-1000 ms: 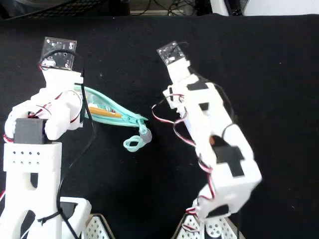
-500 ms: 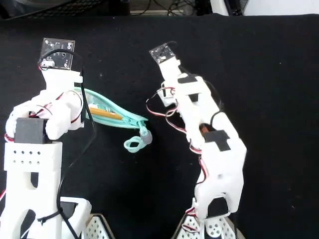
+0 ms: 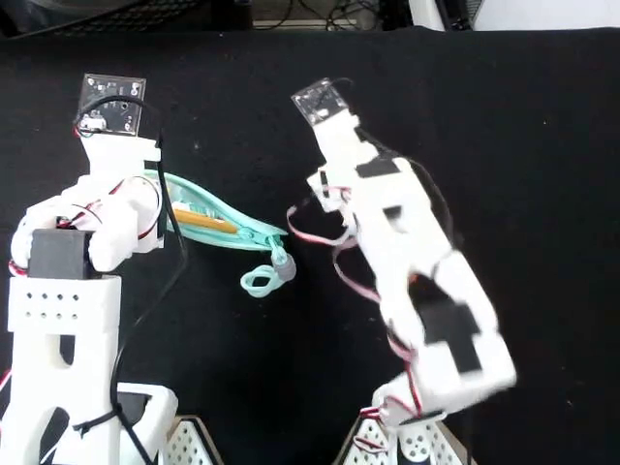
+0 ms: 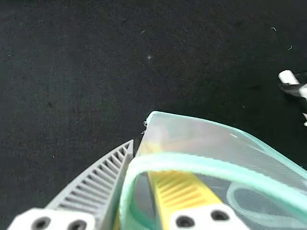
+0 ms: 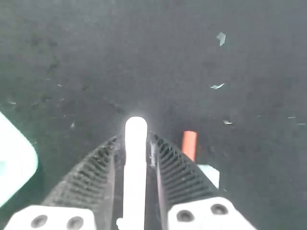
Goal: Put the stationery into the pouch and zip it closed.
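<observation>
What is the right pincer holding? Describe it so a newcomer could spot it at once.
On the black table, follow the right arm down to the right pincer. Clamped between its ribbed fingers is a white stick with a rounded tip, plain white unlike the red stub beside it.

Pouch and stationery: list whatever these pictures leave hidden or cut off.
- High view: the left arm covers the gripped end of the pouch; the pencil inside shows only partly.
- Left wrist view: the frame edge cuts off most of the pouch.
- Right wrist view: the white stick in the right gripper runs off-frame; a finger half hides the red item.
</observation>
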`<state>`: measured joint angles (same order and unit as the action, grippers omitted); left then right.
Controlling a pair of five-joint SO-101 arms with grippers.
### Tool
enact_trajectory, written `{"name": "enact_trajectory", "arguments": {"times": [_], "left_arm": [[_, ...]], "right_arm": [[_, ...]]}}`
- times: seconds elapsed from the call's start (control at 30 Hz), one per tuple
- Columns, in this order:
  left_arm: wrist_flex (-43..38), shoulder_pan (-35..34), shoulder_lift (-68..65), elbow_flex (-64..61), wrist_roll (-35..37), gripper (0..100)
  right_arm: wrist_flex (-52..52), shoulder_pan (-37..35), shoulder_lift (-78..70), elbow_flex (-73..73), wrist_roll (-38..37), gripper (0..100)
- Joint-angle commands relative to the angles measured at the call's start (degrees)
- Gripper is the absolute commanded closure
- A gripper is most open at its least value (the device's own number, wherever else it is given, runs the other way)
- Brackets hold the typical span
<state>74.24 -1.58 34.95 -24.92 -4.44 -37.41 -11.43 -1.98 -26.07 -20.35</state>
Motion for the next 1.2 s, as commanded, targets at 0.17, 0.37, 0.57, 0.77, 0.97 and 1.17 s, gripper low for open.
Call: {"name": "enact_trajectory", "arguments": {"times": [0.17,0.37,0.57,0.77,0.97,1.17], "left_arm": [[1.0,0.9,-1.8,5.6,-0.1,97],[1.1,0.9,-1.8,5.6,0.4,97],[0.9,0.4,-1.3,3.6,0.4,97],[0.8,0.7,-1.2,0.2,0.4,97],[0.8,0.9,-1.2,-0.1,0.4,97],[0.8,0.8,-1.2,-0.3,0.4,97]], "right_arm": [[1.6,-1.0,35.4,-13.1,0.4,98.6],[-4.2,-4.6,53.8,-9.1,1.5,98.6],[-2.0,-18.9,70.6,-8.2,13.6,98.6],[4.7,-26.5,79.3,-11.4,14.6,98.6],[14.7,-32.3,80.2,-11.8,14.4,98.6],[15.0,-40.1,80.0,-11.8,14.3,98.6]]}}
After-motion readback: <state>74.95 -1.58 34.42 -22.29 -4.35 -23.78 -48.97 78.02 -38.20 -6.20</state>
